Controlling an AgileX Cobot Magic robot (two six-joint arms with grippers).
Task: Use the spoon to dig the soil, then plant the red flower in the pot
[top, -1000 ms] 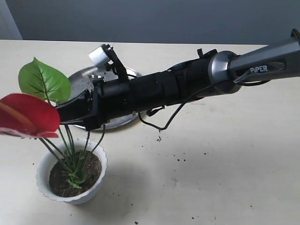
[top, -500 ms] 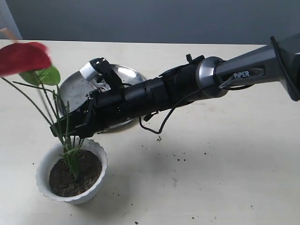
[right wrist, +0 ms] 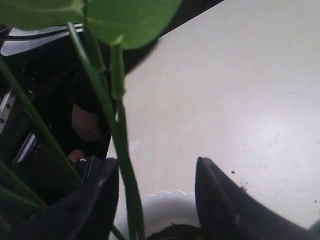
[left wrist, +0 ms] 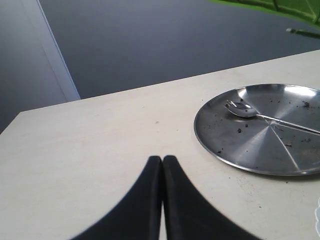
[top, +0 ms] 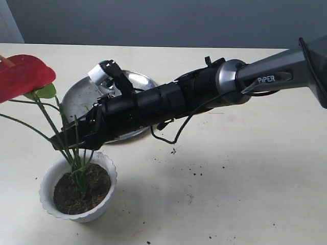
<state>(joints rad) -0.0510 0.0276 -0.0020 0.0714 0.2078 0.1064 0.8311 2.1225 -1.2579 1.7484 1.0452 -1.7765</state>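
Note:
The red flower leans left above the white scalloped pot, its leaf beneath the petals and its stems standing in the soil. My right gripper reaches across just above the pot. In the right wrist view that gripper is open, one stem passing between the fingers close to one of them, with the pot rim below. The spoon lies on the steel plate. My left gripper is shut on nothing, over bare table beside the plate.
The steel plate lies behind the pot, partly covered by the right arm. Loose soil specks dot the table right of the pot. The table's far edge meets a grey wall.
The right arm swung left and down toward the pot. The flower tipped from leaning low to high at the left, then sank slightly.

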